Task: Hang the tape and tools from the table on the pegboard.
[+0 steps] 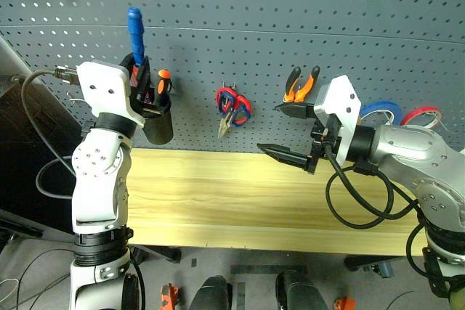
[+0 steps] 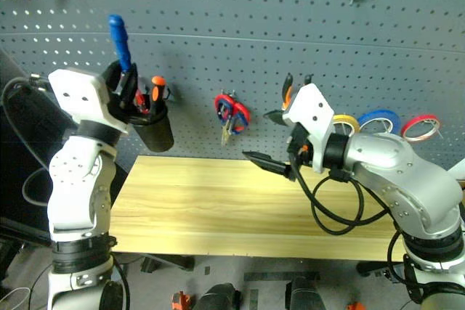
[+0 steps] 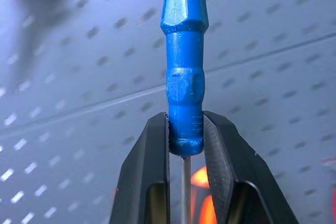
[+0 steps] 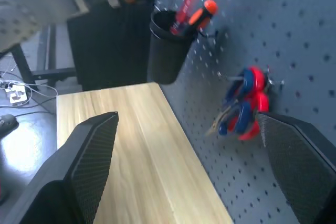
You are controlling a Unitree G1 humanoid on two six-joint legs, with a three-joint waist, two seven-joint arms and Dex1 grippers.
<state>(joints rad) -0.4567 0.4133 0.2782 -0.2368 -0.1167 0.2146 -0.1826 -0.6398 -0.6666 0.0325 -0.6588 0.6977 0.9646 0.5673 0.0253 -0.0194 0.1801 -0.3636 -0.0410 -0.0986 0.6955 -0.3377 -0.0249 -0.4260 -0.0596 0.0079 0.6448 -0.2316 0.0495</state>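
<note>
Left eye view: left gripper point(image 1: 138, 70) at upper left, clamped on the blue-handled screwdriver point(image 1: 135, 30), handle up, poised just above the black cup point(image 1: 158, 123) hung on the pegboard point(image 1: 254, 5). Orange-handled screwdriver point(image 1: 163, 80) already in the cup. Red-handled scissors point(image 1: 232, 107) at centre on a hook; orange-and-black pliers point(image 1: 301, 83) right of centre, hanging. Blue roll point(image 1: 383, 110) and thin red roll point(image 1: 423, 115) at right on the board. Right gripper point(image 1: 290, 132) at centre right, spread wide, empty, over the table point(image 1: 218, 201), whose visible top looks bare.

Right eye view: same layout, plus the yellow tape point(image 2: 346, 123) peeking out behind the right arm, seemingly on the board beside the blue roll. Black-handled scissors not made out anywhere.

Left wrist view: black fingers point(image 3: 152, 171) pinching the base of the blue handle, steel shaft running down between them, pegboard behind.

Right wrist view: fingers point(image 4: 94, 156) far apart at lower left and lower right with nothing between; cup at upper centre with red and orange handles, red-handled scissors at centre right, bare tabletop below.

Judgement: nearly finished. Pliers up, tape apparently up, screwdriver in hand and probably bound for the cup. Left to do: lowering the shaft in and letting go. Scissors' whereabouts unsettled.
</note>
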